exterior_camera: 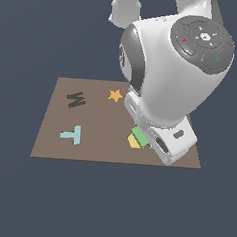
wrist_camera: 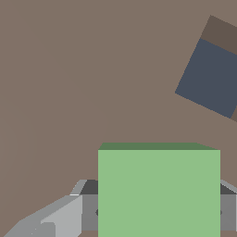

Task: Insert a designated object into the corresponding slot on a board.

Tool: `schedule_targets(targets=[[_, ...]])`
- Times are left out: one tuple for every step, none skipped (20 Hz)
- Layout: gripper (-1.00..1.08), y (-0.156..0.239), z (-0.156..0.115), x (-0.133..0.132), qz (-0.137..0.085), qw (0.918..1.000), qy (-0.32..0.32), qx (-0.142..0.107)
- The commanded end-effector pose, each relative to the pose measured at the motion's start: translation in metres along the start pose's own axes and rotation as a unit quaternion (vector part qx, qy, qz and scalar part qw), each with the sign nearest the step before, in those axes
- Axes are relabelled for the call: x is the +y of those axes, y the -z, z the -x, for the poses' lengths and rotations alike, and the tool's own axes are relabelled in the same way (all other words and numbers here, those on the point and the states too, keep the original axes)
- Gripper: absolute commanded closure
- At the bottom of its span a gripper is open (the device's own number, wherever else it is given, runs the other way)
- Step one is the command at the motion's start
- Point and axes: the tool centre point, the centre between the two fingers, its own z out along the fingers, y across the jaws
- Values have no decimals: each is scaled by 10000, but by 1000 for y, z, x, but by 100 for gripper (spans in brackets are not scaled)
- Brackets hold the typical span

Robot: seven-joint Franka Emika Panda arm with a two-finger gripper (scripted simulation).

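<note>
The green square block fills the near part of the wrist view, and my gripper is shut on it, with a grey finger showing on either side. The slot, a dark square hole with brown inner walls, lies apart from the block, turned at an angle to it. In the exterior view the green block peeks out under the white hand, over the right part of the brown board and just above the yellow pentagon. There the arm hides the slot.
An orange star, a dark M-shaped mark and a pale blue T lie on the board. The arm's bulky body covers the board's right half in the exterior view. Dark floor surrounds the board.
</note>
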Motion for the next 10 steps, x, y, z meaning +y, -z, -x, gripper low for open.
schedule_targets(targets=[[108,1,-3,10,3,9986,533,-1],[108,1,-5,13,3,9972,742,-1],[108,1,-7,17,3,9955,952,-1],[108,1,-9,20,3,9932,1161,-1],[108,1,-11,23,3,9906,1371,0],[108,1,-13,27,3,9874,1581,0],[108,1,-15,30,2,9838,1791,0],[108,2,-18,33,2,9798,2001,0],[108,2,-21,36,2,9753,2210,1],[108,2,-24,39,2,9703,2420,1]])
